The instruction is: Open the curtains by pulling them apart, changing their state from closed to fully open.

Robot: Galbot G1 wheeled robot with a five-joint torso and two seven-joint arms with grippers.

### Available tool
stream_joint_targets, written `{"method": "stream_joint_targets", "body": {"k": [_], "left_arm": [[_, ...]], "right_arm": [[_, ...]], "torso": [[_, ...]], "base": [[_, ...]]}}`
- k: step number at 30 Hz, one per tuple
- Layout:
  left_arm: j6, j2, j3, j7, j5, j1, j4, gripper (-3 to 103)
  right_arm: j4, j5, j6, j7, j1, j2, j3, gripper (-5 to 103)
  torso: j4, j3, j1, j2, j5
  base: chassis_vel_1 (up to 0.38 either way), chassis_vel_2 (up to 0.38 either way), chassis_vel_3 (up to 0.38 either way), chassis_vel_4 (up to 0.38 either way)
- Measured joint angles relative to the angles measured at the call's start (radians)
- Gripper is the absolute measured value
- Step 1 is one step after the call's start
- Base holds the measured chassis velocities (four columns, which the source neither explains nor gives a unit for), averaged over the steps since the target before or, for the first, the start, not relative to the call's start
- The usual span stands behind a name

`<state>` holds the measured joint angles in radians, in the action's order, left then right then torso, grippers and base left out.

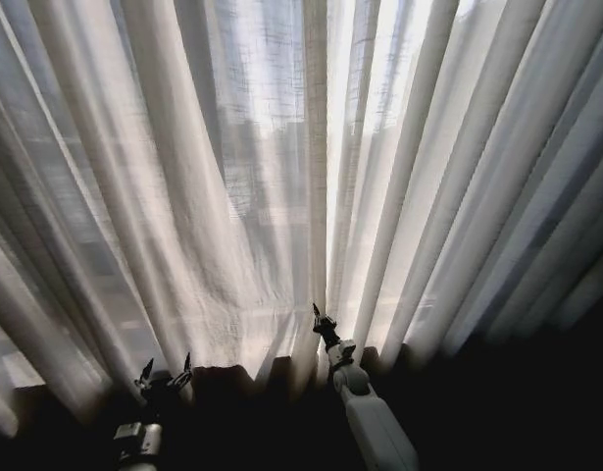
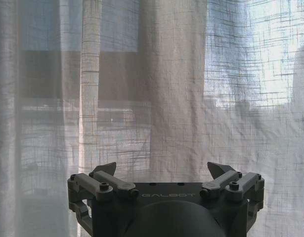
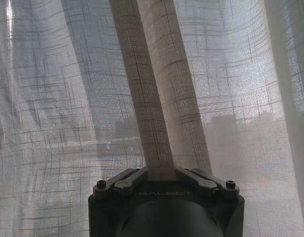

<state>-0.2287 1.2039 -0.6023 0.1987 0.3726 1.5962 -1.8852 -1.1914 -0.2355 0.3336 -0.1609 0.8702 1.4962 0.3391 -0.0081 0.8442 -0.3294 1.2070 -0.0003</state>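
Note:
Sheer white pleated curtains (image 1: pixel 232 196) hang across the whole head view, and their two panels meet at a bright vertical seam (image 1: pixel 321 147). My right gripper (image 1: pixel 318 316) reaches up to that seam. In the right wrist view the right gripper (image 3: pixel 160 172) is shut on a doubled fold of curtain edge (image 3: pixel 156 108) that rises from between its fingers. My left gripper (image 1: pixel 166 369) sits low at the left, just in front of the left panel. In the left wrist view the left gripper (image 2: pixel 161 170) stands open, with the curtain fabric (image 2: pixel 156 98) hanging ahead of it and nothing between its fingers.
Daylight and the outlines of window frames and buildings show through the fabric. Below the curtain hems the floor (image 1: pixel 497 392) is dark, widest at the lower right. The right panel's pleats (image 1: pixel 477 216) fan out toward the right edge.

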Motion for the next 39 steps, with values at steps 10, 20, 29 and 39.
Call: {"method": "stream_joint_targets", "body": {"k": [10, 20, 29, 39], "left_arm": [[0.0, 0.0, 0.0, 0.0, 0.0, 0.0, 0.0, 100], [0.0, 0.0, 0.0, 0.0, 0.0, 0.0, 0.0, 100], [0.0, 0.0, 0.0, 0.0, 0.0, 0.0, 0.0, 100], [0.0, 0.0, 0.0, 0.0, 0.0, 0.0, 0.0, 100]], "right_arm": [[0.006, -0.012, 0.0, -0.014, -0.007, 0.0, 0.002, 0], [0.012, -0.015, 0.003, -0.026, -0.008, -0.002, 0.01, 0], [0.014, -0.02, 0.004, -0.035, -0.01, -0.003, 0.013, 0], [0.016, -0.02, 0.006, -0.043, -0.008, -0.001, 0.014, 0]], "torso": [[0.0001, 0.0, 0.0, 0.0, 0.0002], [0.0, 0.0, 0.0, 0.0, 0.0001], [0.0, 0.0, 0.0, 0.0, 0.0001], [0.0, 0.0, 0.0, 0.0, 0.0]], "base": [[-0.353, -0.352, 0.355, 0.346], [-0.365, -0.351, 0.357, 0.35], [-0.358, -0.371, 0.357, 0.353], [-0.346, -0.362, 0.335, 0.347]]}}
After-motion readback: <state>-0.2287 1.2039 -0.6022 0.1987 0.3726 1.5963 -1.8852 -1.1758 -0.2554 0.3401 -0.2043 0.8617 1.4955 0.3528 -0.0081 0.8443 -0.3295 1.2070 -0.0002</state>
